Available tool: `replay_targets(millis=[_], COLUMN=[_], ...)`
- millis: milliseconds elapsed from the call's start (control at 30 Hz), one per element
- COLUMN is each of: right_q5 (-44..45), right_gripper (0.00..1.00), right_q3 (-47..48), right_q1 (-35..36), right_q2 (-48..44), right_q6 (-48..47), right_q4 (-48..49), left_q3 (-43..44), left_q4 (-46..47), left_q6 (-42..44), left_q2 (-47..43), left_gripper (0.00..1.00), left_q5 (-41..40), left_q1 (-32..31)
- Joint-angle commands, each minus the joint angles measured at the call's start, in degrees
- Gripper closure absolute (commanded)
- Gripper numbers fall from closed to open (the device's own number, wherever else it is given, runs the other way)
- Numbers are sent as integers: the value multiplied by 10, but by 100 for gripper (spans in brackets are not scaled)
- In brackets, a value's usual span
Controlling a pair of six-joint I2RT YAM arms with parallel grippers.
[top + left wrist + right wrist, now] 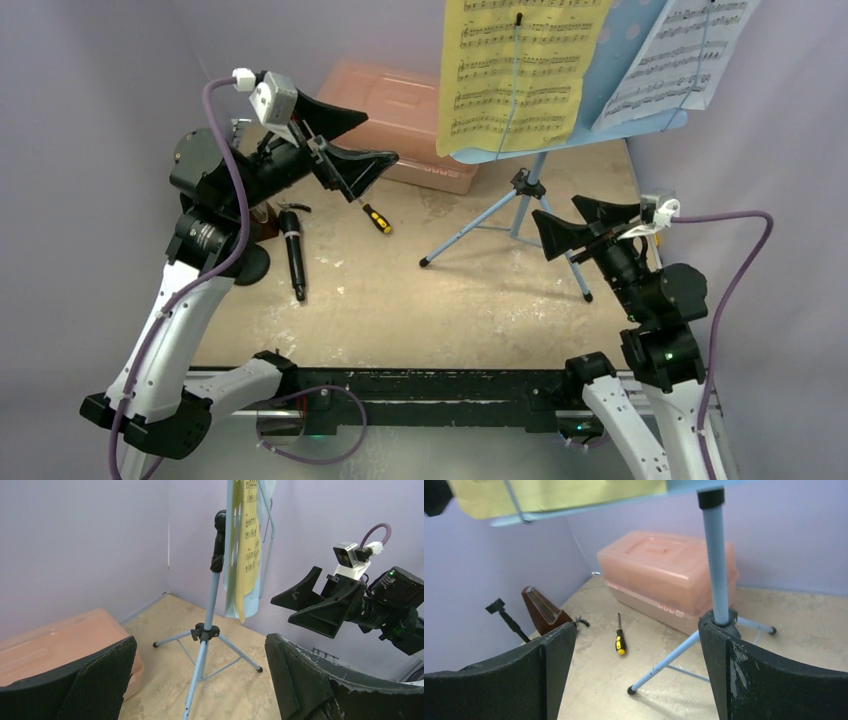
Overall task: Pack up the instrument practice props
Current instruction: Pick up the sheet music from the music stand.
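**Top view:** The light-blue music stand [537, 170] stood upright on its tripod toward the far right of the surface [450, 310]. A yellow page [520, 70] and a white page [690, 55] rested on its desk, so by the look of it nothing had been packed yet. Your left jaws and right jaws gaped wide and empty, lifted off the surface and facing the stand from either side, probably to line up a first grab. A long black object [295, 255] and a screwdriver [377, 218] sat at the left. You could not tell whether the black object lay flat. The pink case [400, 110] sat shut at the far side.

**Left wrist:** The stand's pole rose between your spread fingers [100, 680], with the pages edge-on above. The right jaws hovered at the right, apart from the stand.

**Right wrist:** The pole appeared just above the right-hand finger [764, 680], and you could not confirm any contact. Beyond it sat the case, lid down, and the brown metronome [541, 611] stood by the left wall. The case likely needed opening before anything went in.
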Motion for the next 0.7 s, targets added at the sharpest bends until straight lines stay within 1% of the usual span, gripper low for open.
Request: replay_targets(millis=[0,100,200,333,433,533,667], right_q5=[-53,-87,-104,-122,-134,-135,-137], right_gripper=[7,14,18,21,27,31,36], right_q3=[56,90,112,129,149,159,168], right_q1=[0,1,1,1,1,1,1], right_q2=[12,43,59,76,101,121,140], right_q6=[-31,-29,-19,-2,12,26,49], right_q4=[19,45,83,137,166,196,240], left_q3=[41,41,47,62,72,73,85], left_q4=[30,55,90,114,141,164,168], left_q6=[-41,-65,-88,-108,-135,-160,-178], left_q2=[28,40,52,72,89,103,117], left_gripper=[1,1,2,2,2,4,9], left_q5=[36,50,67,82,97,97,81], left_q1=[-2,-2,-2,-2,-3,-5,-13])
